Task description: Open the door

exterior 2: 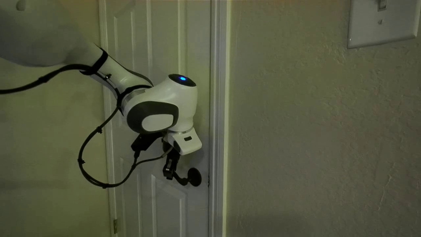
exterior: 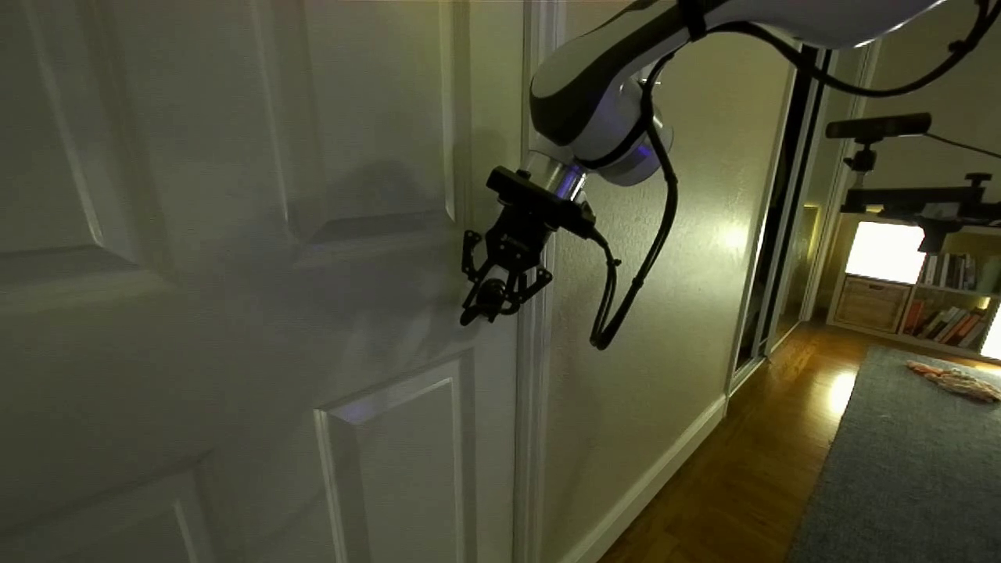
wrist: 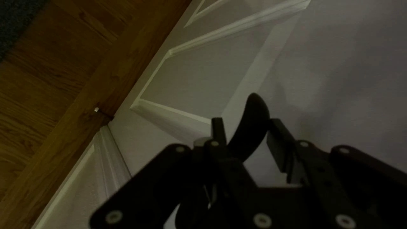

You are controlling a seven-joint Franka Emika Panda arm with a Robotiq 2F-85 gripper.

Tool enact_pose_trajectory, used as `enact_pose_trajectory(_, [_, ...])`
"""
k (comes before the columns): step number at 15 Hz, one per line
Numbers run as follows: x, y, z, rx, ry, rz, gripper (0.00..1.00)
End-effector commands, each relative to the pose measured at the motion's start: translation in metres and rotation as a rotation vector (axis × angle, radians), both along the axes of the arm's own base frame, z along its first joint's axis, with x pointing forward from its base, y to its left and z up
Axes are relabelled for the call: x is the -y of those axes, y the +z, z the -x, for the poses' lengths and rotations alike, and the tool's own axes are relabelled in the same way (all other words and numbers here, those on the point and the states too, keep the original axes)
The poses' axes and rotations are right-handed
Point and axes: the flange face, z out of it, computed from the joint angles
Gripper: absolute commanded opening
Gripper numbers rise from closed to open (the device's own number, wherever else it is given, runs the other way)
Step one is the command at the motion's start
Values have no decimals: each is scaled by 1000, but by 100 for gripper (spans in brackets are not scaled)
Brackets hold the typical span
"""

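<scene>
The tall white panelled door [exterior: 235, 352] stands slightly ajar, and it also shows in the exterior view [exterior 2: 197, 210] and the wrist view [wrist: 349, 63]. Its black lever handle [exterior 2: 194, 177] sits near the frame-side edge. The handle is partly hidden by my gripper in an exterior view [exterior: 490, 293]. My gripper [wrist: 247, 122] is at the handle, fingers apart, with the curved lever [wrist: 254, 106] passing between them. The lever overlaps the left finger and meets the right fingertip in the picture; firm contact cannot be told. The gripper also shows in both exterior views [exterior: 489, 310] [exterior 2: 169, 175].
The door frame [exterior: 536, 407] and wall [exterior: 649, 352] are beside the door. A cable loop [exterior: 665, 227] hangs from my arm. A dark-framed sliding door [exterior: 782, 203], bookshelf [exterior: 907, 293], rug [exterior: 899, 469] and mounted camera [exterior: 880, 127] are beyond. A light switch [exterior 2: 381, 26] is on the wall.
</scene>
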Motion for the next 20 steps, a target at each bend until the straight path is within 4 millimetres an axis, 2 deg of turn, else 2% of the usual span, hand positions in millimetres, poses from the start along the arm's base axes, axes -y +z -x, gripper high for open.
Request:
enact_pose_trajectory(1, [-1, 6, -3, 17, -8, -32, 13])
enact_pose_trajectory(4, [3, -5, 4, -8, -3, -14, 13])
enact_pose_trajectory(8, [18, -47, 15, -76, -10, 20, 12])
enact_pose_trajectory(15, [48, -98, 38, -177, -48, 78, 10])
enact_pose_trajectory(17, [50, -99, 48, -204, -46, 80, 10])
enact_pose_trajectory(20, [37, -80, 70, -209, -8, 45, 10])
